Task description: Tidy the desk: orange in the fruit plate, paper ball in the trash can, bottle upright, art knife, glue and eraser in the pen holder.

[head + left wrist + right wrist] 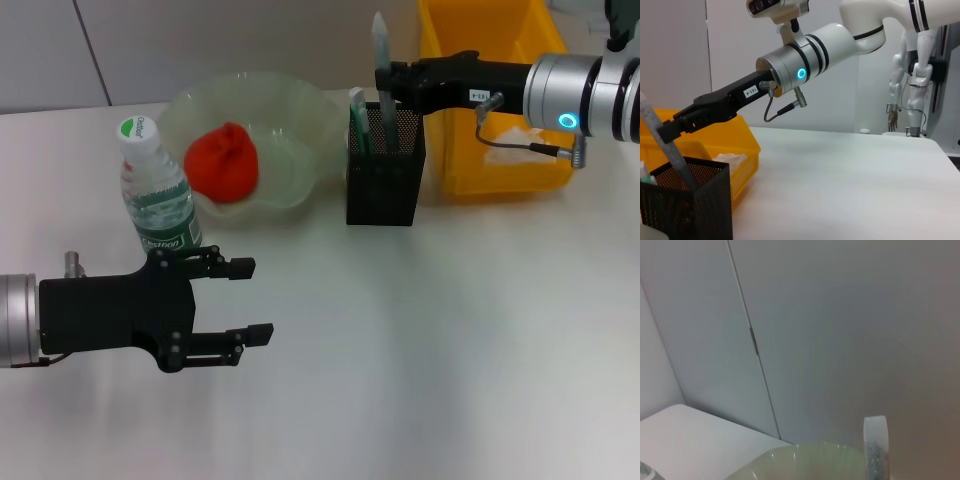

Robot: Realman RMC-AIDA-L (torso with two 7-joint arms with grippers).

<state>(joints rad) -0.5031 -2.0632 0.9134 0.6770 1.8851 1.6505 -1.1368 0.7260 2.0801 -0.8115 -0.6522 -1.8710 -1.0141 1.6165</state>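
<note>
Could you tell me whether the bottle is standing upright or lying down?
Upright: the bottle stands on its base beside the fruit plate, its cap on top, just beyond the open left pincer.

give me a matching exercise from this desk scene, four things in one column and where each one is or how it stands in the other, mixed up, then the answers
Things:
1. orange
2. bottle
3. right hand
4. left hand

Places or states:
A. open, low over the bare table near the bottle
B. in the fruit plate
C. over the pen holder, shut on the art knife
D. upright beside the fruit plate

Pairs: 1-B, 2-D, 3-C, 4-A
</note>
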